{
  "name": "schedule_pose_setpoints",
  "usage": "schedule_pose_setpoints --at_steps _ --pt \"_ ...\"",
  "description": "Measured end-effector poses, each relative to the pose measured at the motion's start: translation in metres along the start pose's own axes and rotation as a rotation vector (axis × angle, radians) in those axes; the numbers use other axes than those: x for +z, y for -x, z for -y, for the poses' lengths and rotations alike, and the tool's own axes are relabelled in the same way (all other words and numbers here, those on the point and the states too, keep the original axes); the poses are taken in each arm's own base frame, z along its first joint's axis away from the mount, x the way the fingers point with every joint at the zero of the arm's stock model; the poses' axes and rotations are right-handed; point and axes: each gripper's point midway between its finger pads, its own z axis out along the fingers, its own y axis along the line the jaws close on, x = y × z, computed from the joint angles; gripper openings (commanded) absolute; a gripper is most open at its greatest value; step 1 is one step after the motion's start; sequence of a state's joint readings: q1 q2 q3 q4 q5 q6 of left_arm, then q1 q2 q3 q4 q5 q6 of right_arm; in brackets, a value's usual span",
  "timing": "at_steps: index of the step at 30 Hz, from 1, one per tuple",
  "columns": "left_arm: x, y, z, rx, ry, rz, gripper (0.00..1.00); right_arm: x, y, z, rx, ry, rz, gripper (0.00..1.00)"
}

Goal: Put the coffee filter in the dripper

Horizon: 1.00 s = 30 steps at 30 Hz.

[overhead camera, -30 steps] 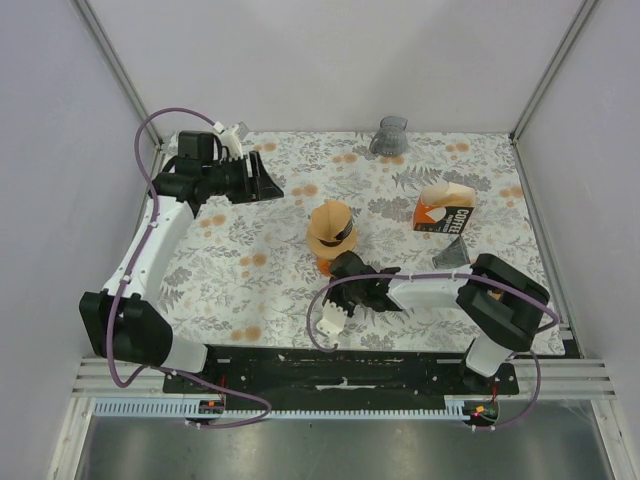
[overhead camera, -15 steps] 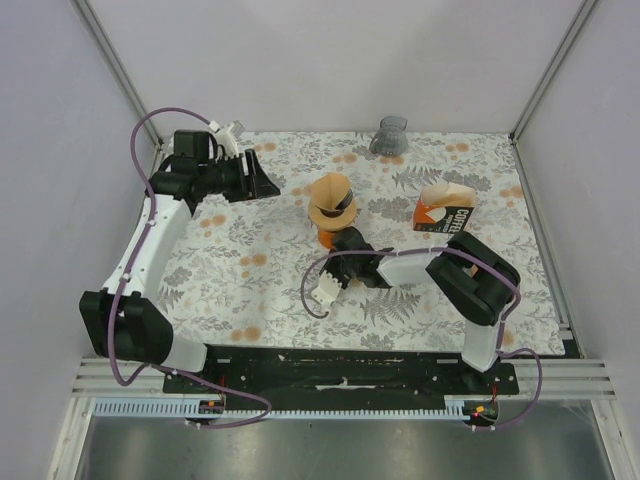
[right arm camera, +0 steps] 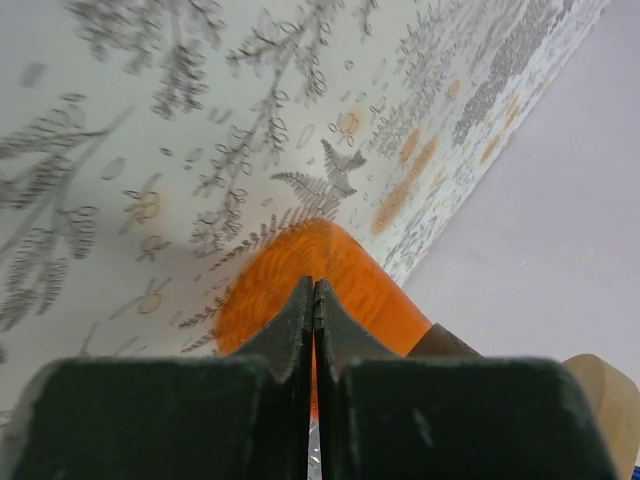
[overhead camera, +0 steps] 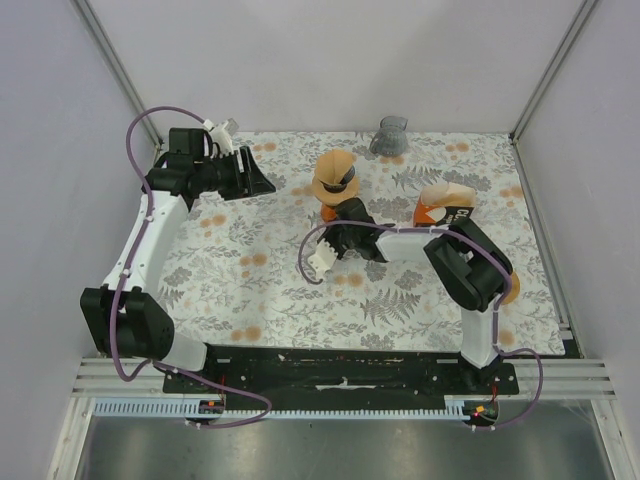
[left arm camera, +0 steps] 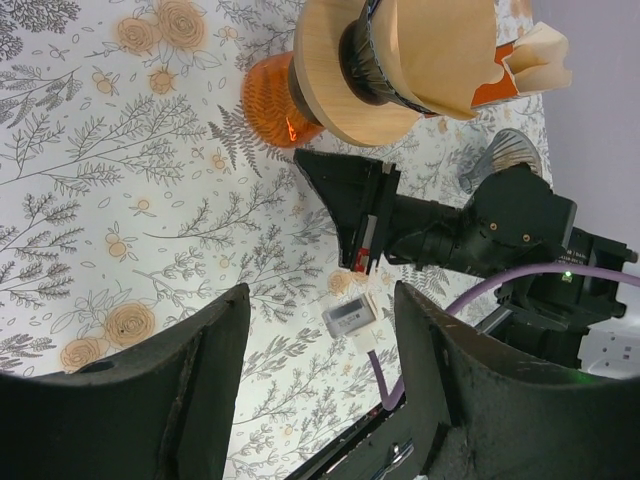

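The dripper (overhead camera: 335,178) is a black cone in a wooden collar on an orange glass base (overhead camera: 329,212), standing at the table's far middle. A tan paper coffee filter (left arm camera: 440,50) sits inside the cone in the left wrist view. My right gripper (overhead camera: 338,222) is shut and empty, its tips touching the orange base (right arm camera: 310,265) low on its near side. My left gripper (overhead camera: 262,182) is open and empty at the far left, well apart from the dripper (left arm camera: 340,90).
An orange box of paper filters (overhead camera: 445,207) stands right of the dripper. A grey object (overhead camera: 390,135) lies at the back edge. A ribbed silver piece (left arm camera: 505,150) sits by the right arm in the left wrist view. A white cable connector (overhead camera: 319,258) hangs below the right gripper.
The dripper has slid toward the back of the table with my shut right gripper against its base. My left gripper has drawn back slightly to the left.
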State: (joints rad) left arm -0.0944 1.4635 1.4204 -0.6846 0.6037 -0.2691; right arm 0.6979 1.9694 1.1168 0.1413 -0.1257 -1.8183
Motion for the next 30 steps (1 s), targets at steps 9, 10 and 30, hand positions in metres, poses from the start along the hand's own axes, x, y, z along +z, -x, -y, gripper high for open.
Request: schedule_pose_setpoints --at_steps 9,10,30 --pt "-0.001 0.003 0.000 0.001 0.000 0.007 0.66 -0.046 0.064 -0.003 -0.007 0.007 0.135 0.32" --pt "-0.001 0.003 0.000 0.001 0.000 0.006 0.66 -0.054 0.075 0.000 -0.008 0.003 0.151 0.35" --pt "-0.005 0.006 -0.007 0.062 0.021 0.019 0.82 -0.262 0.070 0.176 0.889 -0.459 0.319 0.94"
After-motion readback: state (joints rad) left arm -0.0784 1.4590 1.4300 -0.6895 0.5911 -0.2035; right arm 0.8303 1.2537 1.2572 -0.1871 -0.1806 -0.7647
